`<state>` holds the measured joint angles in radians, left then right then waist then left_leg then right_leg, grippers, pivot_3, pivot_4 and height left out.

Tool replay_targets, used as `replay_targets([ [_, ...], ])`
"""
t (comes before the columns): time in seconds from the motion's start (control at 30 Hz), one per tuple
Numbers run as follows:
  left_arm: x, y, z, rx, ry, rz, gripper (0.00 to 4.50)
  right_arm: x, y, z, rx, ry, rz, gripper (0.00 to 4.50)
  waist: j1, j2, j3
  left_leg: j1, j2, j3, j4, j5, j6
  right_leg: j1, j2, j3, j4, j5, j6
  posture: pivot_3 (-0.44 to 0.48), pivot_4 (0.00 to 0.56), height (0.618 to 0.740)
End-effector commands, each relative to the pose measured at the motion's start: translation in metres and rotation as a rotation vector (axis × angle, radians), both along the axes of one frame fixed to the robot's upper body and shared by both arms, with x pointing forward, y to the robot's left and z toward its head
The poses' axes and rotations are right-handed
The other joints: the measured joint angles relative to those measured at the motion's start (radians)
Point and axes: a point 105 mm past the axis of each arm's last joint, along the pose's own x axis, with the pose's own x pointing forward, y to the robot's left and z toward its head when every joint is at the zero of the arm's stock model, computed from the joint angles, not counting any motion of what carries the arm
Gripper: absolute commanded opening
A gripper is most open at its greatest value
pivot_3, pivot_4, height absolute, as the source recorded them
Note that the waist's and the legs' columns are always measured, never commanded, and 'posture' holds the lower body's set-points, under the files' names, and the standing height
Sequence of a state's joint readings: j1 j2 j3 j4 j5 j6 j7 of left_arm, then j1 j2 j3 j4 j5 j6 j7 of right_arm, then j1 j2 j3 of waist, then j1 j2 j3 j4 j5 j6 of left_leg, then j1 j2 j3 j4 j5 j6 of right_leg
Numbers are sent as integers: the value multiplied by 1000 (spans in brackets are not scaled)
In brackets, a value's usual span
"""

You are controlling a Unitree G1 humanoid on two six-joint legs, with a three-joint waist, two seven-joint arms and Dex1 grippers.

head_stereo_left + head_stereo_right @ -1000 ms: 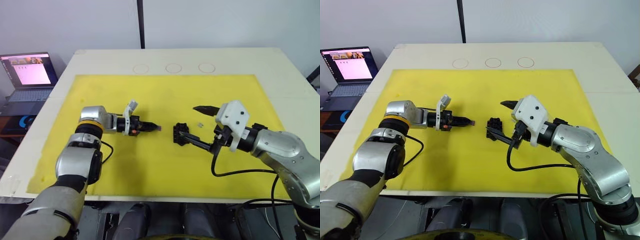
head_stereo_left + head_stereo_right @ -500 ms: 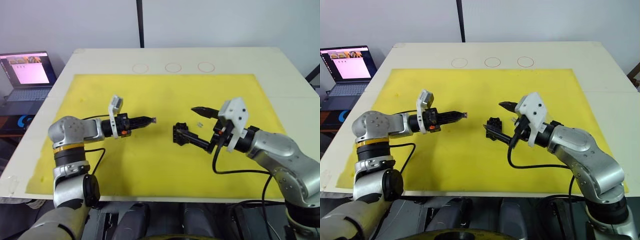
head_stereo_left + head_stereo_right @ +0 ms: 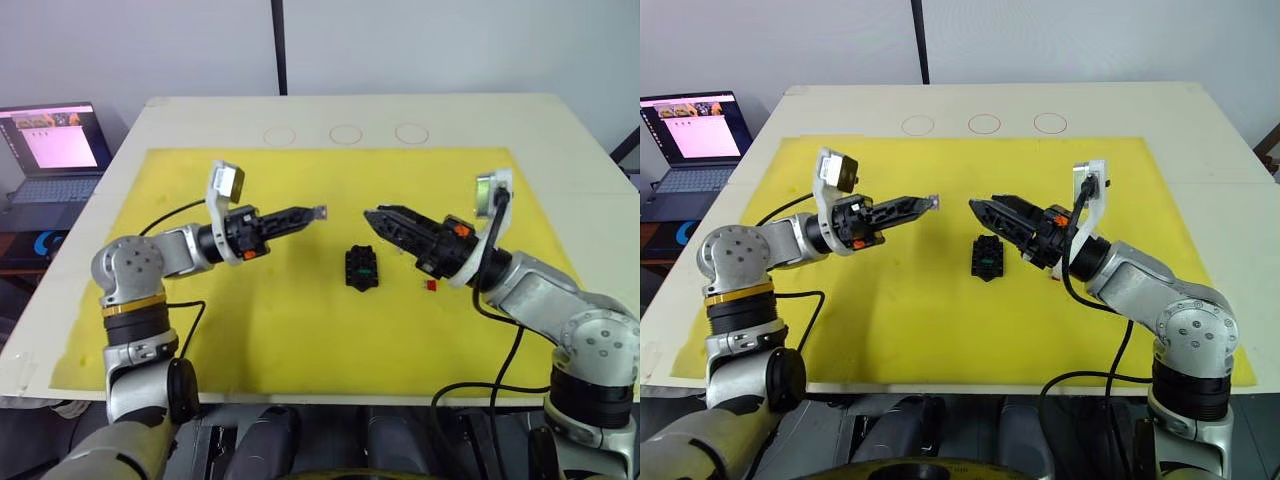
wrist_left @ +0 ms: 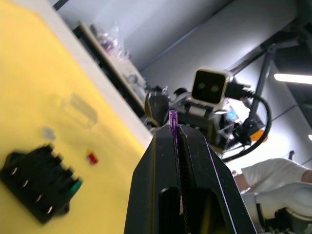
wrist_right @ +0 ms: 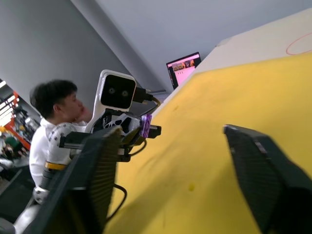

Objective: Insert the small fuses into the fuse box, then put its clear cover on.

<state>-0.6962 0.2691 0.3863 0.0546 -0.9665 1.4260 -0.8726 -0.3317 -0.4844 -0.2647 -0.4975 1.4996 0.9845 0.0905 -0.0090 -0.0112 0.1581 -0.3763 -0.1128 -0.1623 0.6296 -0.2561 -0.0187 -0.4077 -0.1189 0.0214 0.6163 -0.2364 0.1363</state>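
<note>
The black fuse box (image 3: 361, 268) lies mid-mat with a green fuse (image 4: 74, 186) seated in one slot. A red fuse (image 3: 431, 285) lies loose on the mat to the box's right. My left gripper (image 3: 318, 212) hovers up and to the left of the box, shut on a greyish-purple fuse (image 4: 173, 122) that sticks out past its tips. My right gripper (image 3: 375, 216) hangs open just above and behind the box, holding nothing. The left wrist view also shows a second greyish fuse (image 4: 48, 131) and the clear cover (image 4: 78, 107) lying beyond the box.
A yellow mat (image 3: 300, 330) covers most of the pale table. Three drawn circles (image 3: 345, 134) mark the table's far edge. An open laptop (image 3: 55, 140) stands off the table's left side. A person (image 5: 53, 105) sits behind my left arm.
My left gripper rose and swung toward the box with the purple fuse. My right gripper rose slightly and turned. A red fuse now shows on the mat.
</note>
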Motion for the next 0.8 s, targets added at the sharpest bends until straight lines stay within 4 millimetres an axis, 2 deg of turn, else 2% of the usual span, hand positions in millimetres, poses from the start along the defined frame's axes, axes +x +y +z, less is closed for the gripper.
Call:
replay_targets([
  [0.03, -1, -2, 11, -37, -36, -14, 0, -7, 9, 8, 28, -15, 25, 3220, -1, 0, 0, 0, 0, 0, 0, 0, 0, 0, 0, 0, 0, 0, 0, 0, 150, 740],
  [0.07, -1, -2, 11, -38, -35, -15, 0, -7, 10, 8, 33, -9, 23, 3220, -3, 0, 0, 0, 0, 0, 0, 0, 0, 0, 0, 0, 0, 0, 0, 0, 150, 740],
  [0.13, -1, -3, 10, -42, -30, -17, 0, -7, 12, 8, 50, 0, 15, 2914, -3, 0, 0, 0, 0, 0, 0, 0, 0, 0, 0, 0, 0, 0, 0, 0, 150, 740],
  [0.27, -1, -5, 10, -48, -27, -24, 0, -8, 18, 10, 54, 3, 22, 1640, -2, 0, 0, 0, 0, 0, 0, 0, 0, 0, 0, 0, 0, 0, 0, 0, 150, 740],
  [0.8, -5, -10, 6, -63, -21, -59, 0, -7, 33, 11, 89, 21, 46, 1640, -2, 0, 0, 0, 0, 0, -1, 0, 0, 0, 1, 0, 0, 0, 0, 0, 150, 740],
])
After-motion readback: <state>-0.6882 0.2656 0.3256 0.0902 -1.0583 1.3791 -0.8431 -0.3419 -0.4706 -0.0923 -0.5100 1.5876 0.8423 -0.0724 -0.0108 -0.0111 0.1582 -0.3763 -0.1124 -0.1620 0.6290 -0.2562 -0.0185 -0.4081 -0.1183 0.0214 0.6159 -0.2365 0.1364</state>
